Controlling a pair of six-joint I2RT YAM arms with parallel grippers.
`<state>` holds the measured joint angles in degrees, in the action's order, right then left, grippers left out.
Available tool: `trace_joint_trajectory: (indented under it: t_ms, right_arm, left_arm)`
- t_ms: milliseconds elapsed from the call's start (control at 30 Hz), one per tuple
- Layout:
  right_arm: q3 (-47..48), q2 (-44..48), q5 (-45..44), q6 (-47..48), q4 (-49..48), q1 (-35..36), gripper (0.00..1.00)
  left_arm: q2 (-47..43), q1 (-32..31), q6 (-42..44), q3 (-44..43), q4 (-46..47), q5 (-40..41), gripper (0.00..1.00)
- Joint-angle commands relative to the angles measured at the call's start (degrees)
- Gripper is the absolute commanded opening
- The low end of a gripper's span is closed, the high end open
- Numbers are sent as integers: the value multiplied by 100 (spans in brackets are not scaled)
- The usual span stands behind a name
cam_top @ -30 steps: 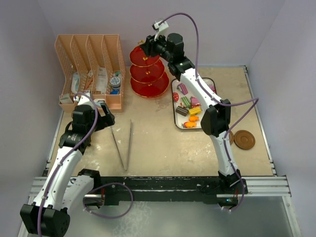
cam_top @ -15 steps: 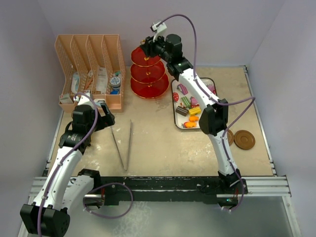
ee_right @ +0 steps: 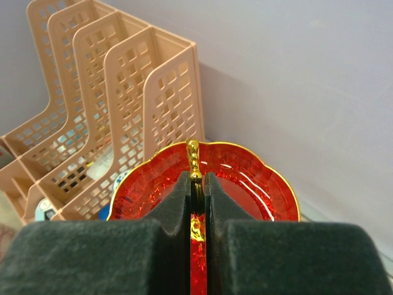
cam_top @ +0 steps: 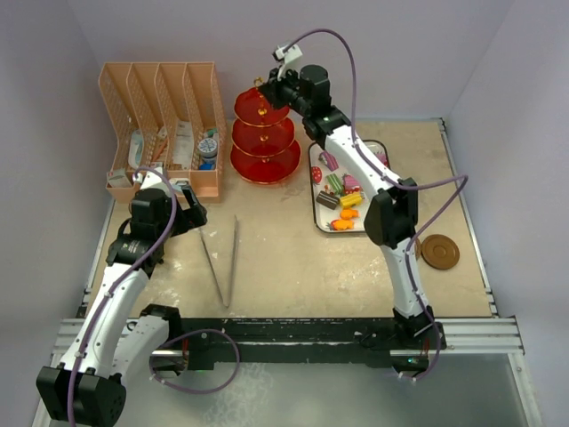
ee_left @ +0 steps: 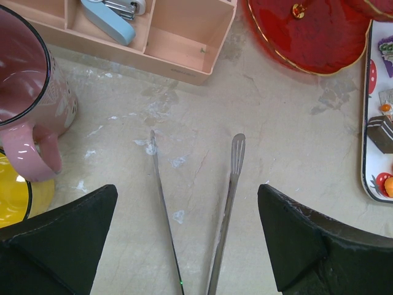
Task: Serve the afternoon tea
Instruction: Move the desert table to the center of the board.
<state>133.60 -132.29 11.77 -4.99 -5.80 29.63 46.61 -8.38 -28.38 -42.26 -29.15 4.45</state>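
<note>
While the stand stands upright at the far side of the table, between the rack and the tray, the right arm reaches over it from above. The right fingers are pressed together on the gold handle at the stand's top, pinching it. The handle's tip shows just above the pads, and the red top tier with its gold rim spreads out below. I cannot tell whether the stand's base rests on the table.

The left fingers are spread wide and hold nothing. They hang above the tongs, which lie on the table with their two tips pointing towards the rack and apart from each other.

The pink mug stands upright at the left of the left wrist view, near the rack's front edge. The yellow mug is just beside it on the near side, only partly in view. From overhead the left arm hides both mugs.

The cakes lie on the tray, just right of the stand. The stand's tiers carry none that can be seen.

A brown disc lies on the table right of the right arm, well apart from the tray.
</note>
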Motion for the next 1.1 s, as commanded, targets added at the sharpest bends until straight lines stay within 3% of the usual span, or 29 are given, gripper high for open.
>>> trace_joint_trajectory:
  t_ms: [0, 267, 633, 733, 800, 900, 1067]
  right_arm:
    - [-548, 1211, 200, -169, -416, 186, 0]
    - [-3120, 2720, -692, 350, -765, 744, 0]
    - [-4731, 3666, -850, -339, -1137, 1126, 1]
    - [-4741, 3646, -726, -483, -943, 1174, 19]
    - [-4639, 3645, -726, -611, -766, 1172, 25]
    - [-4457, 3755, -746, -774, -523, 1171, 45]
    - [-4263, 4102, -688, -889, -39, 1173, 56]
  left_arm:
    - [-10, -17, 53, -36, 265, -47, 94]
    - [6, -14, 43, -36, 261, -83, 94]
    - [-4, -14, 27, -24, 252, -90, 94]
    - [-30, -14, 25, -29, 247, -77, 94]
    - [-56, -14, 11, -28, 235, -56, 94]
    - [-114, -14, 2, -27, 220, 8, 94]
    - [-174, -14, -22, -43, 192, 94, 94]
